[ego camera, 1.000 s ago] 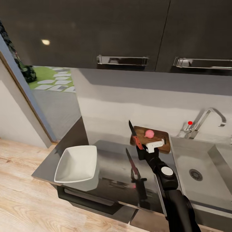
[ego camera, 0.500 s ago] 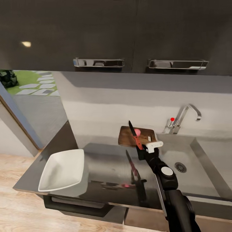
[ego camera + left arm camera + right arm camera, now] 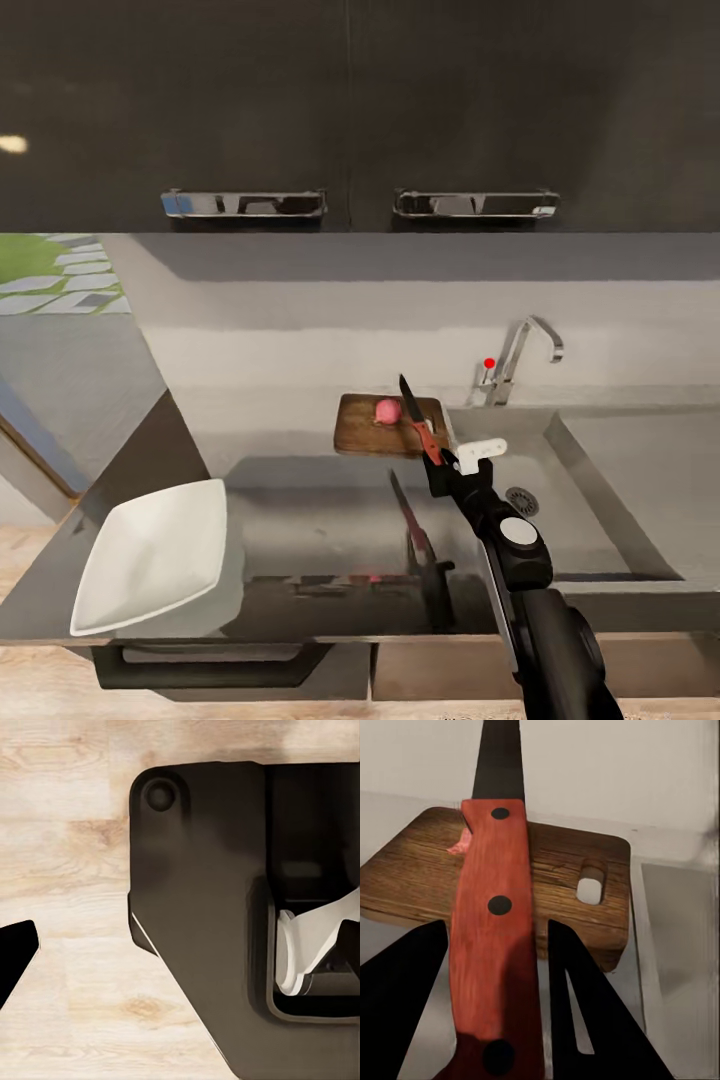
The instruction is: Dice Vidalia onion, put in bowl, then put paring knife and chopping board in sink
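Note:
My right gripper (image 3: 435, 465) is shut on the paring knife (image 3: 416, 414), which has a red riveted handle (image 3: 495, 937) and a dark blade pointing up and away. The blade hangs above the right end of the dark wooden chopping board (image 3: 360, 432), close to its slot hole (image 3: 590, 886). On the board sits the small pink Vidalia onion (image 3: 387, 410), just left of the blade; it is a pink sliver (image 3: 460, 844) beside the handle in the right wrist view. The white bowl (image 3: 150, 555) stands at the countertop's (image 3: 300, 500) front left. The steel sink (image 3: 600, 470) lies to the right.
A chrome tap (image 3: 522, 355) with a red-knobbed lever (image 3: 489, 364) stands behind the sink. Black upper cabinets (image 3: 350, 100) hang overhead. The left wrist view looks down at light wood floor (image 3: 75, 870) and my dark base (image 3: 202, 907), with one black fingertip (image 3: 15, 952) at each side edge.
The whole view has swung right, so bowl, board and sink slid left in the picture. The knife, first over the board's left end, now hangs over its right end.

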### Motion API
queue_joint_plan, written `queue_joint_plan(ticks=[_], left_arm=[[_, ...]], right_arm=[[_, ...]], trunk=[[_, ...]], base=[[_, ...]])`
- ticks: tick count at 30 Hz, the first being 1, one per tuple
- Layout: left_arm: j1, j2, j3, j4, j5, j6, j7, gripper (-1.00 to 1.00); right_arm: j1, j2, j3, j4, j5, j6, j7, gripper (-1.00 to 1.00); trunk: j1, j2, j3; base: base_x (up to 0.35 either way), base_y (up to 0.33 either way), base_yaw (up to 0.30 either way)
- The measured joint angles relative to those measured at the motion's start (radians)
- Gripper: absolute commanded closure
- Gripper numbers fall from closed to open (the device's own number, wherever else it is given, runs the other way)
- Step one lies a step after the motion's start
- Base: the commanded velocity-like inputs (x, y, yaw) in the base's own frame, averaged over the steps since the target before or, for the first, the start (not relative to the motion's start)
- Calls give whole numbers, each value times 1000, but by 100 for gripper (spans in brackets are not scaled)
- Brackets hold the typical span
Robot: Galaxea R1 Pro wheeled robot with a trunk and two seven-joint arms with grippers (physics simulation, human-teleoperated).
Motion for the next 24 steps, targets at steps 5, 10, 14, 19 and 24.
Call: queue_joint_plan(ticks=[5, 10, 14, 19, 24], left_arm=[[0, 0, 0, 0, 0, 0, 0, -100], [0, 0, 0, 0, 0, 0, 0, -100], [0, 0, 0, 0, 0, -1, 0, -100], [0, 0, 0, 0, 0, -1, 0, -100], [0, 0, 0, 1, 0, -1, 0, -100]], right_arm=[[0, 0, 0, 1, 0, 0, 0, 100], [0, 0, 0, 1, 0, 0, -1, 100], [0, 0, 1, 1, 0, 0, -1, 100], [0, 0, 1, 1, 1, 0, -1, 100], [0, 2, 6, 0, 2, 1, -2, 100]], trunk=[[0, 0, 4], [0, 0, 9], [0, 0, 13], [0, 0, 18], [0, 0, 19]], base=[[0, 29, -263], [0, 2, -263], [0, 0, -257], [0, 0, -217], [0, 0, -44]])
